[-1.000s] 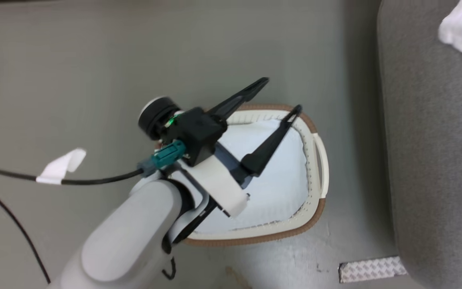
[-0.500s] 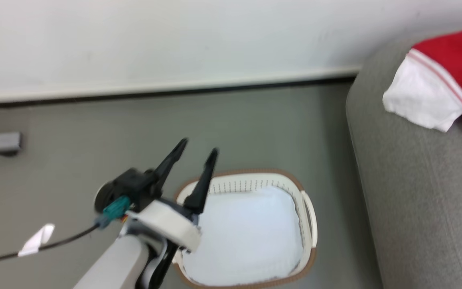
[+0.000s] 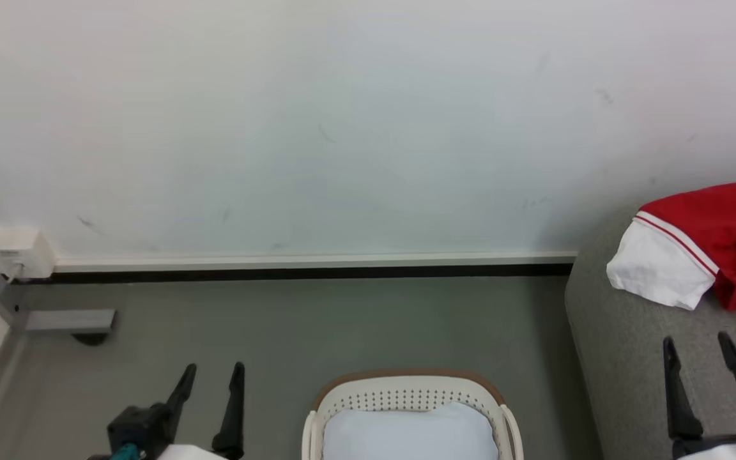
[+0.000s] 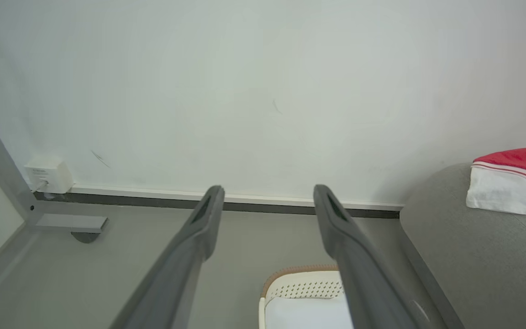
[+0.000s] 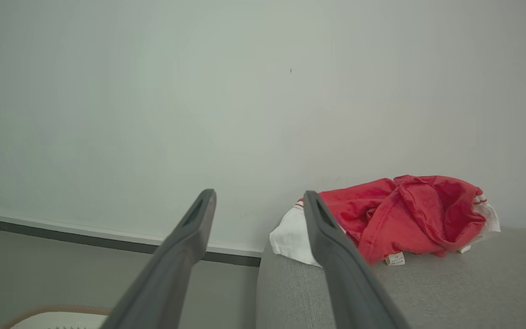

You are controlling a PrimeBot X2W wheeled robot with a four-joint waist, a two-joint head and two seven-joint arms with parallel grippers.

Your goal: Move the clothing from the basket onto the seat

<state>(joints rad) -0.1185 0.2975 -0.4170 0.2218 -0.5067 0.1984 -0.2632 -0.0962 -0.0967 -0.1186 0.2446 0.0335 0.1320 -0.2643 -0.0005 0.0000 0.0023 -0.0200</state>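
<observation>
The clothing [image 3: 713, 239], a crumpled red garment with a white red-trimmed sleeve, lies on the grey seat [image 3: 630, 358] at the right; it is also in the right wrist view [image 5: 404, 214] and the left wrist view [image 4: 509, 192]. The white perforated basket [image 3: 406, 399] with a brown rim stands on the floor at bottom centre, holding a white liner [image 3: 409, 434]. My left gripper [image 3: 211, 374] is open at the lower left, left of the basket, with nothing between its fingers. My right gripper [image 3: 697, 345] is open above the seat, below the clothing and apart from it.
A white wall with a dark skirting strip [image 3: 310, 271] runs behind the grey floor. A small white box [image 3: 20, 252] and a grey metal frame foot [image 3: 68, 319] sit at the far left by the wall.
The camera has tilted up, so the wall came into view. My left arm drew back from over the basket to the lower left. The right gripper now shows above the seat.
</observation>
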